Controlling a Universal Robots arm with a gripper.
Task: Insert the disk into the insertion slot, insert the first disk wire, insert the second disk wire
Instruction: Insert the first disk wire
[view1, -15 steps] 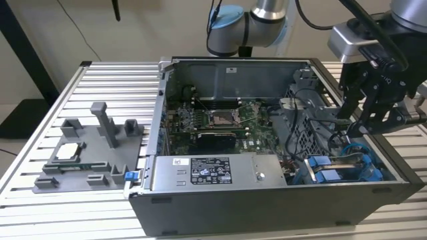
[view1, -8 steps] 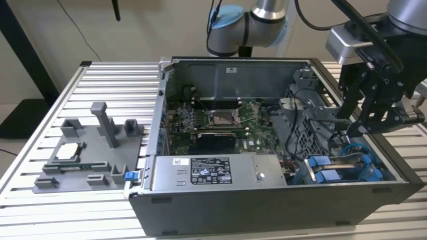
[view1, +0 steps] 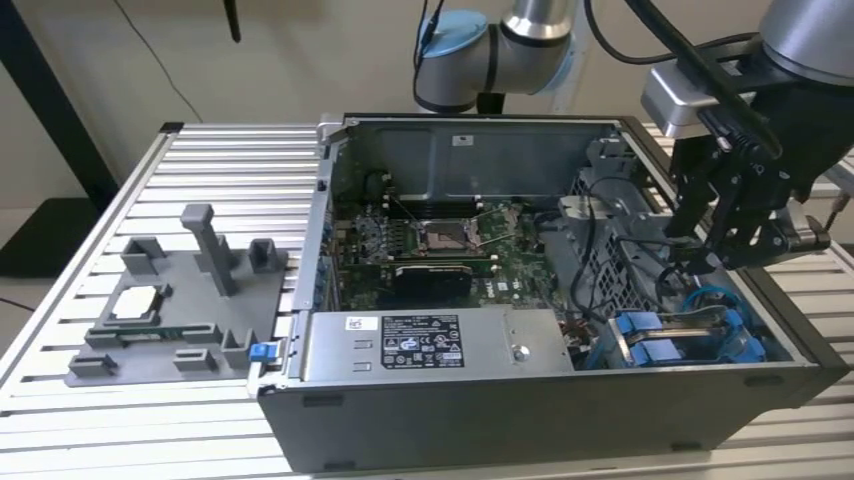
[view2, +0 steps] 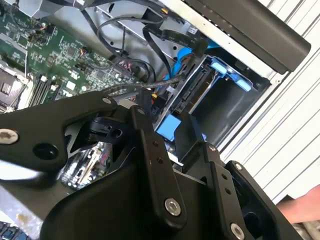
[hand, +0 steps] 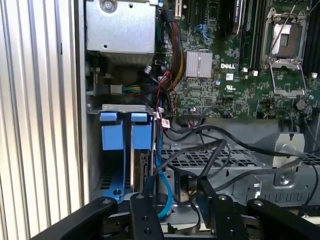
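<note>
— How does the gripper (hand: 176, 195) stand?

— Jaws part-open, with nothing clamped that I can make out. A blue cable (hand: 164, 192) and black cables (hand: 220, 145) cross the gap. In the exterior view it hangs over the four o'clock corner of the case (view1: 534, 420).

— And the disk (hand: 141, 136)?

— It sits in the insertion slot (hand: 120, 107) at that corner, blue carrier tabs showing, just below the fingertips.

— What could go wrong?

— Closing here could pinch the wrong lead or drag the loose loops. A skewed plug would jam against the disk's connector.

— Blind spots?

— The fingers hide the cable ends, and I can't judge whether the disk is fully home.
</note>
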